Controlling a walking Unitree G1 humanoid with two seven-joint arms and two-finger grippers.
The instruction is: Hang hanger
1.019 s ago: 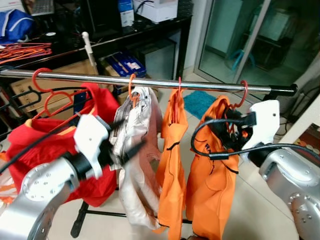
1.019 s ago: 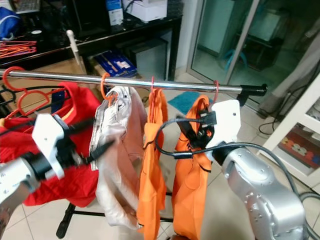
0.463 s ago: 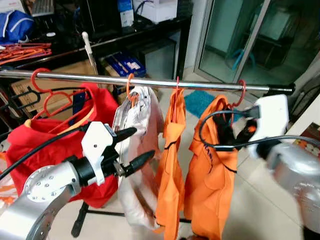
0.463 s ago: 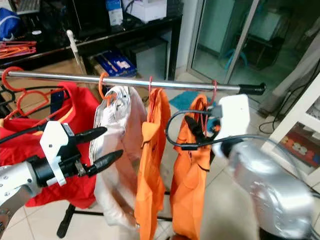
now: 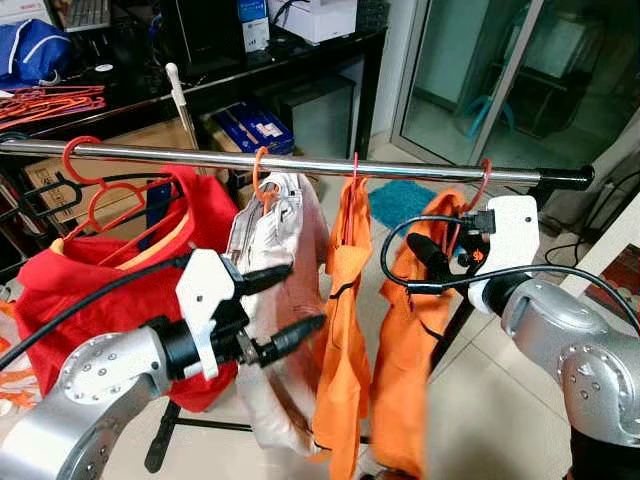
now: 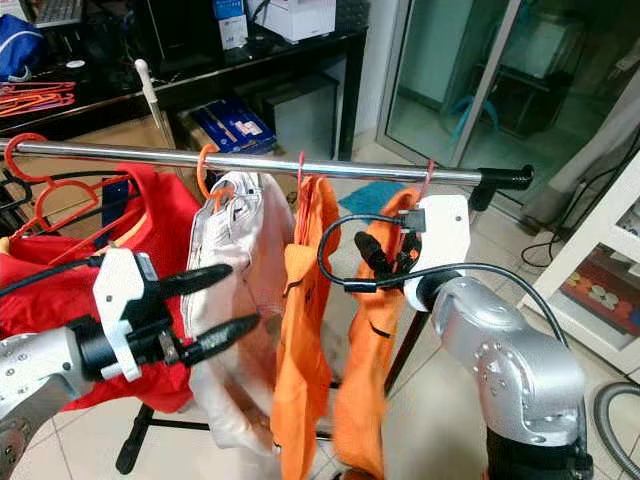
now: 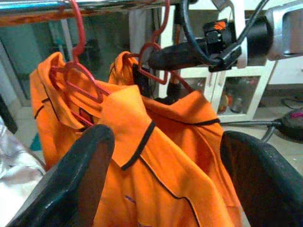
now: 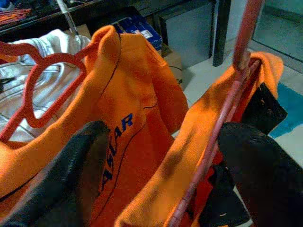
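Note:
A steel rail [image 5: 300, 163] crosses the view and carries several hangers. The rightmost red hanger [image 5: 486, 183] holds an orange shirt [image 5: 405, 340] whose lower part is blurred with swinging. My right gripper [image 5: 438, 262] is open at that shirt's collar. In the right wrist view the hanger's red neck [image 8: 222, 123] runs between the two black fingers [image 8: 71, 175]. My left gripper [image 5: 295, 300] is open in front of the white garment [image 5: 280, 250], level with a second orange shirt [image 5: 345, 300] on its own red hanger [image 5: 355, 172].
A red garment [image 5: 110, 290] on a red hanger [image 5: 85, 165] fills the rail's left end. Behind stand a black desk [image 5: 300, 55] with boxes, loose orange hangers [image 5: 50, 100] and a glass door [image 5: 500, 70]. The rack's foot [image 5: 160, 450] rests on the tiled floor.
My right gripper has come back left to the rightmost orange shirt's collar, and that shirt now swings. My left gripper has pushed right, its fingers spread open.

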